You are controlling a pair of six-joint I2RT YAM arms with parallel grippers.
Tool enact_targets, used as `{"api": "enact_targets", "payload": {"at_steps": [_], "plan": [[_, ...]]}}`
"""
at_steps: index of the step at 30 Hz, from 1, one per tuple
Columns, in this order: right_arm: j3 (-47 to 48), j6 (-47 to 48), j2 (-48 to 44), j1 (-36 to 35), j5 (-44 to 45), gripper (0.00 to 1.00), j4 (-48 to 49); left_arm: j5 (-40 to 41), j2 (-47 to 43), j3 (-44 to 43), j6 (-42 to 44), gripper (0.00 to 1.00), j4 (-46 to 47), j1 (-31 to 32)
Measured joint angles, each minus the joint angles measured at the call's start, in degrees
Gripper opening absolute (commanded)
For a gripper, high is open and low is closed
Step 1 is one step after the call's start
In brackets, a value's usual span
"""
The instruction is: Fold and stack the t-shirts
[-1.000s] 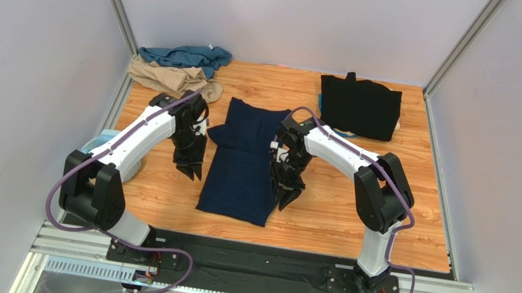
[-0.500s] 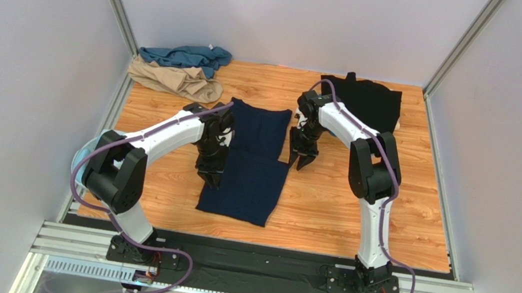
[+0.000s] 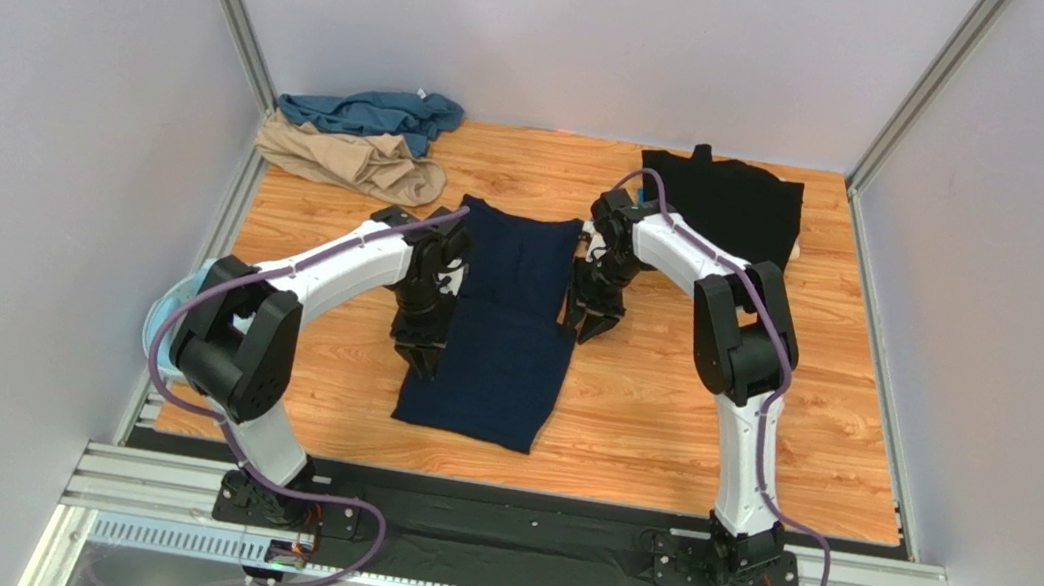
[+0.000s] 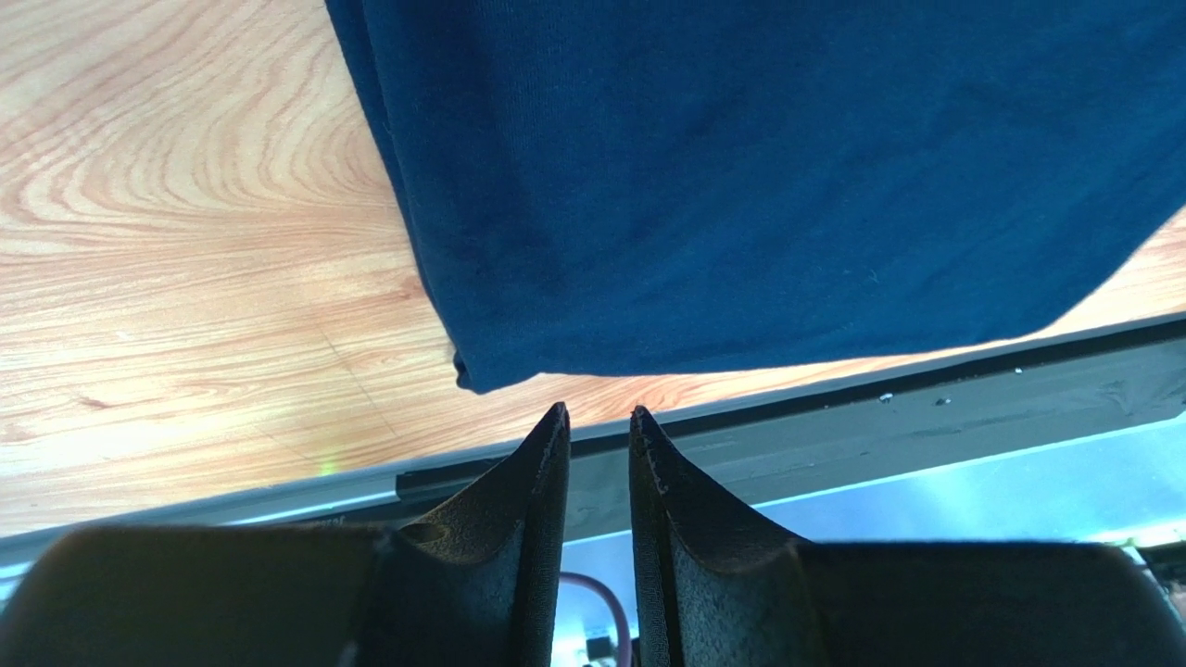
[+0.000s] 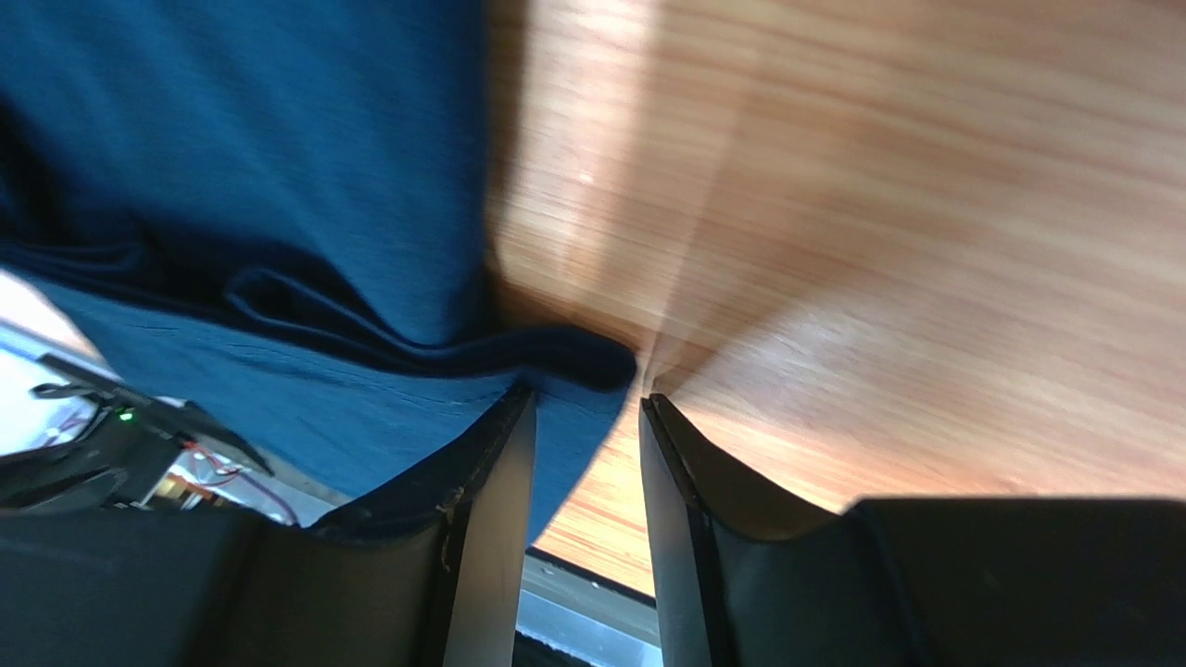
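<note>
Well, both arms have moved since a second ago. Back then they flanked the lower half of the navy shirt. Now the left claw sits over the shirt's left edge. The right claw is at its right edge, about halfway up, having slid a touch closer over the last half second. The sleeve that stuck out on the left a second ago no longer shows; the left arm covers that spot.

The navy shirt itself lies in the same place, a long narrow strip at the centre of the counter.

From the left wrist view, the left claw has only a narrow gap between its fingers and nothing in it. The shirt's corner lies just past the tips. From the right wrist view, the right claw is parted a bit wider. A rolled fold of the shirt's edge lies right at the tips, not pinched.

The black shirt lies folded at upper right. The teal shirt and tan shirt are crumpled together at upper left, unmoved.
</note>
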State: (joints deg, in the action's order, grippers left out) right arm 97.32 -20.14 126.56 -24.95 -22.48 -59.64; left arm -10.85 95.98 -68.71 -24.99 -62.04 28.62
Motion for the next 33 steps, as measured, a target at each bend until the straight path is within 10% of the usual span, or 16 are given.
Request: {"api": "enact_targets", "payload": {"at_steps": [10,13,33], "plan": [[-1.8,-1.2,0.5,0.0,-5.9,0.32,3.0,0.0,1.6,0.0,-0.1,0.28,0.0,0.0],[-2.0,-1.0,0.6,0.0,-6.6,0.00,3.4,0.0,1.6,0.0,-0.2,0.27,0.0,0.0],[6.5,-0.3,-7.0,-3.0,-15.4,0.00,2.1,-0.2,3.0,0.0,-0.4,0.26,0.7,0.0]]}}
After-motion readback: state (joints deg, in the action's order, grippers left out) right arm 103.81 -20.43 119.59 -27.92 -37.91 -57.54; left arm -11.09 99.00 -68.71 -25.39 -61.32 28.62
